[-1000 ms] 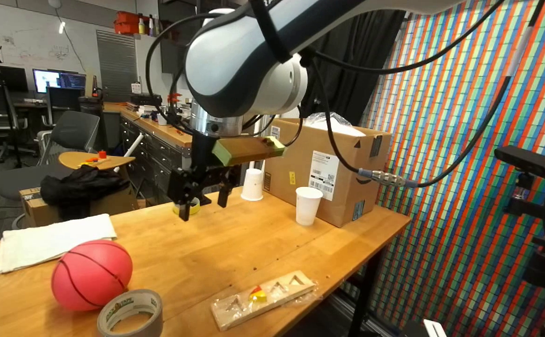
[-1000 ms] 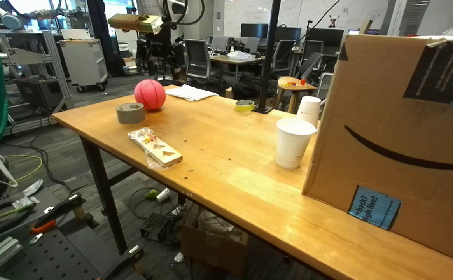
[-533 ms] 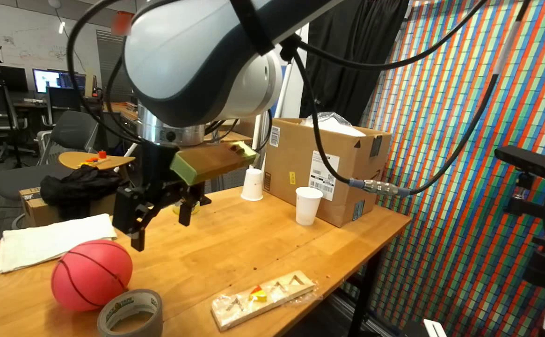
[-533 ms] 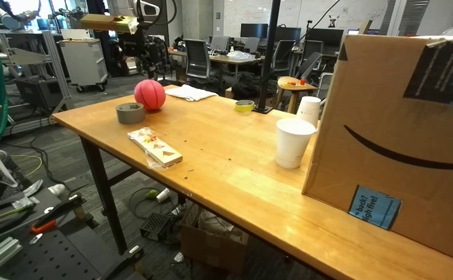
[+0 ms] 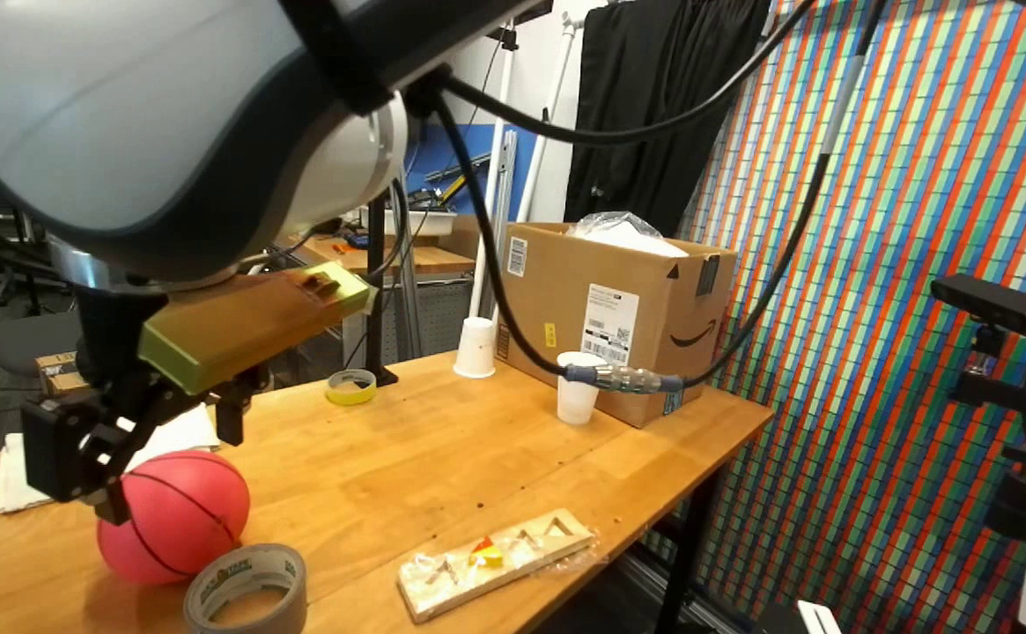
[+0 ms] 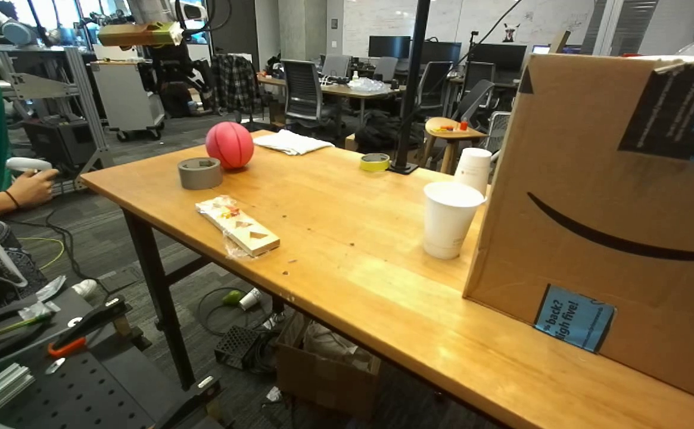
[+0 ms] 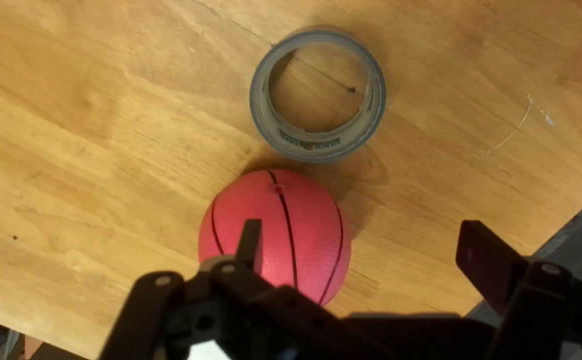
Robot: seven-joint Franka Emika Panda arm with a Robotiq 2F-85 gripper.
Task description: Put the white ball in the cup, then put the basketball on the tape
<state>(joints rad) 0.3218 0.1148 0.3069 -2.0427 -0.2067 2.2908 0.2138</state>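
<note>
One seamed basketball [image 7: 308, 225] sits beside ring-shaped tape [image 7: 310, 146] on grained wood [image 7: 116, 135], the tool [image 7: 361, 240] spread wide.

A cardboard box [image 6: 609, 190] stands on the counter [image 6: 347, 274]. A wooden board [image 6: 245, 229] with triangular cutouts lies in clear plastic [image 6: 212, 205], well apart from a folded white cloth [image 6: 293, 142]. A yellow tape roll [image 6: 374, 167] sits just beside a black pole [image 6: 411, 89].
</note>
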